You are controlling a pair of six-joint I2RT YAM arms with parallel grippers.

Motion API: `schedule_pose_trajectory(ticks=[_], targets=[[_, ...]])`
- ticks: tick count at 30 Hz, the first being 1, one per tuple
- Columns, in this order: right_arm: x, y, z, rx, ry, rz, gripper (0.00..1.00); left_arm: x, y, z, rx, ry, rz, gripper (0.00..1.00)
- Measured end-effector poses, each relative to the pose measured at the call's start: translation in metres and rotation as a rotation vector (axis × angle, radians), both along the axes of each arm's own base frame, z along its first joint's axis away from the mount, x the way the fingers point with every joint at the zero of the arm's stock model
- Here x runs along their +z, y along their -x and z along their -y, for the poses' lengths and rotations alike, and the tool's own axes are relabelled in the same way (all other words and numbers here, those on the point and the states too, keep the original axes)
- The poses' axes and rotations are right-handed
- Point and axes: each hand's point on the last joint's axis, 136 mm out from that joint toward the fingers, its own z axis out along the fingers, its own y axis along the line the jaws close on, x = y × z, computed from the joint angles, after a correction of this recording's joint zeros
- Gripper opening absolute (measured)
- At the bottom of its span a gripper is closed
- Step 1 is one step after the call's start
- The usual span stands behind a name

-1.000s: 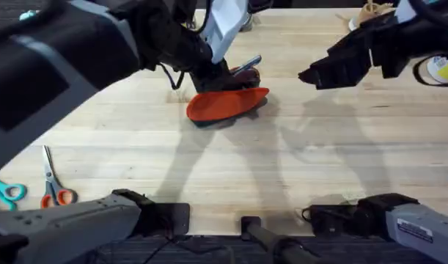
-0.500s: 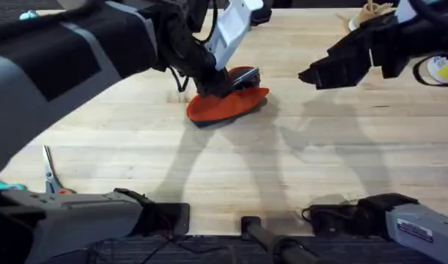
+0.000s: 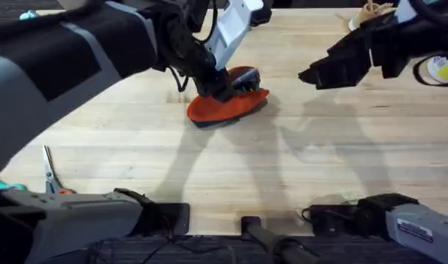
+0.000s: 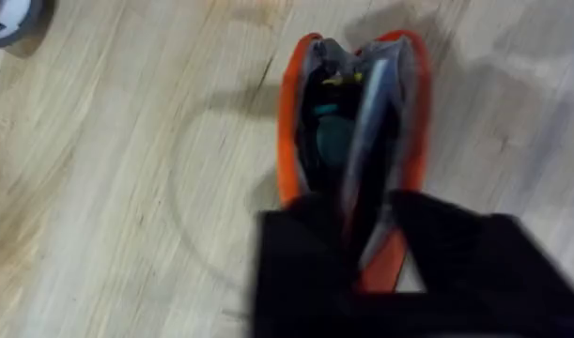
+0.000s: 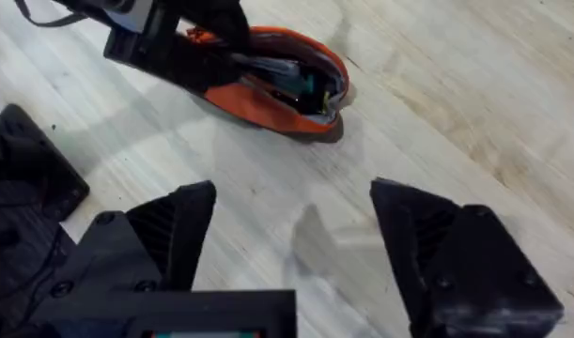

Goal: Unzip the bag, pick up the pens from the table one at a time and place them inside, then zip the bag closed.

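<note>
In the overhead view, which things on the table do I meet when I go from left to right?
Scissors → left gripper at the open orange pouch → right gripper, open, apart from the pouch.

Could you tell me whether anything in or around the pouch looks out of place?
Nothing stands out: the orange pouch lies unzipped on the table, a silver pen inside, with the left gripper at its mouth.

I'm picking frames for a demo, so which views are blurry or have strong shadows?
Overhead: the left arm looms large and blurred, and arm shadows streak the table. Left wrist: the bag is soft with blur. Right wrist: the bag is sharper than the near fingers.
</note>
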Motion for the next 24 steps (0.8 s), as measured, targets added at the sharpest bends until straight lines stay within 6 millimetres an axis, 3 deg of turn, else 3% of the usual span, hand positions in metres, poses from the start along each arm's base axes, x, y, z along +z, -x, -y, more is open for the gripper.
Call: schedule_pose_trajectory(ticks=[4,5,13,19,24], targets=[[0.000,0.000,0.000,0.000,0.000,0.000,0.998,0.000,-0.001,0.001,0.002,0.003,0.002,0.941],[0.000,0.000,0.000,0.000,0.000,0.000,0.997,0.001,-0.001,0.000,0.001,0.003,0.003,0.979],[0.000,0.000,0.000,0.000,0.000,0.000,0.997,0.002,-0.003,0.002,0.000,0.010,0.015,0.994],[0.000,0.000,0.000,0.000,0.000,0.000,0.996,0.013,-0.021,0.009,0.034,0.057,0.080,0.992],[0.000,0.000,0.000,0.000,0.000,0.000,0.998,0.023,-0.021,0.009,0.059,0.079,0.095,0.993]])
